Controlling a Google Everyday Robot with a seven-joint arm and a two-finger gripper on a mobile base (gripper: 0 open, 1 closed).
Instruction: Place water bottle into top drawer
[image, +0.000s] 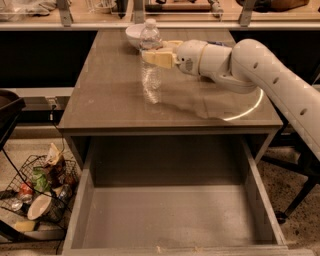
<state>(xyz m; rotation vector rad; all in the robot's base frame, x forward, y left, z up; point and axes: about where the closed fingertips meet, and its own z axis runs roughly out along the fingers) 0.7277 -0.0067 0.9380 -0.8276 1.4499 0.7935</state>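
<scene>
In the upper centre of the frame, the hand (154, 56) pinches the upright water bottle (150, 36) around its middle, over the tabletop (110, 100). The top drawer (170, 215) gapes open below.

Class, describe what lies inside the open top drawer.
Inside the top drawer only bare floor shows; its rear is hidden beneath the tabletop. The water bottle is over the tabletop, gripped by the hand.
</scene>
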